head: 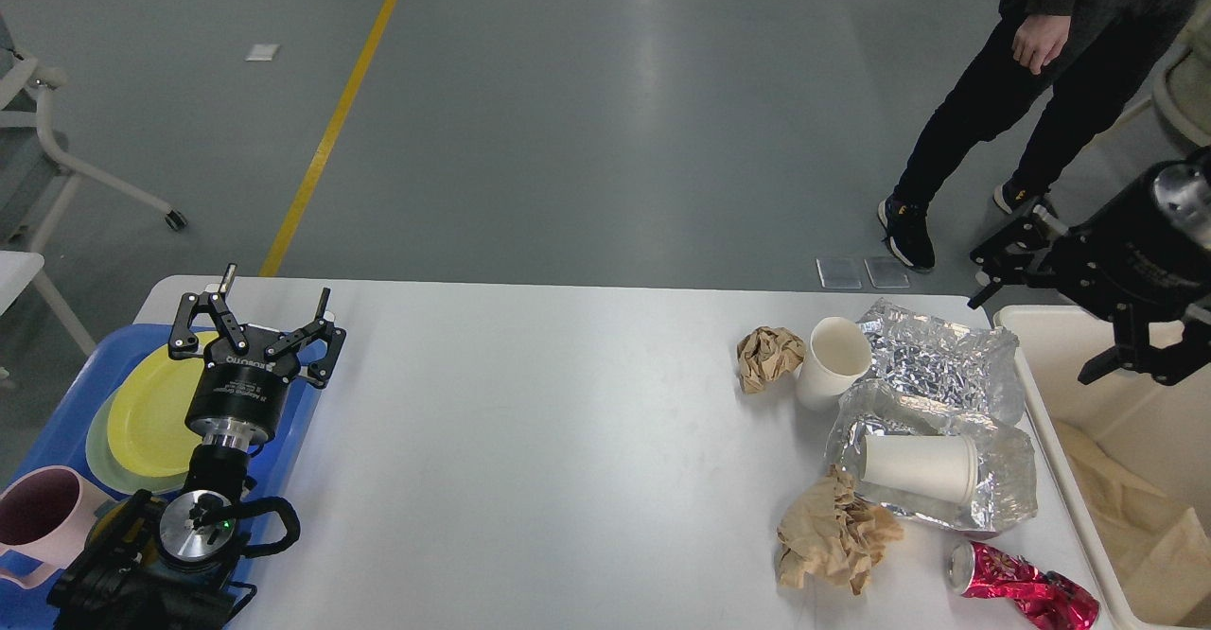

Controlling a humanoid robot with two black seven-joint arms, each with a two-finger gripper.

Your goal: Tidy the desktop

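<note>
Head view: desktop (568, 441) spans the mid of the frame, white. My left gripper (254, 313) hangs spread wide, empty, over the blue tray (57, 422) w/ a yellow plate (151, 412). My right gripper (1060, 308) is raised over the cream bin (1050, 327), fingers apart, holding nothing. Foil (937, 365), 2 paper cups (833, 360), crumpled brown paper (833, 535) and a red can (1022, 587) lie at the desktop's right end.

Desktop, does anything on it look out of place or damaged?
Yes. At the desktop's right end lies litter: a crushed red can, a tipped paper cup on crumpled foil, and wadded brown paper.
</note>
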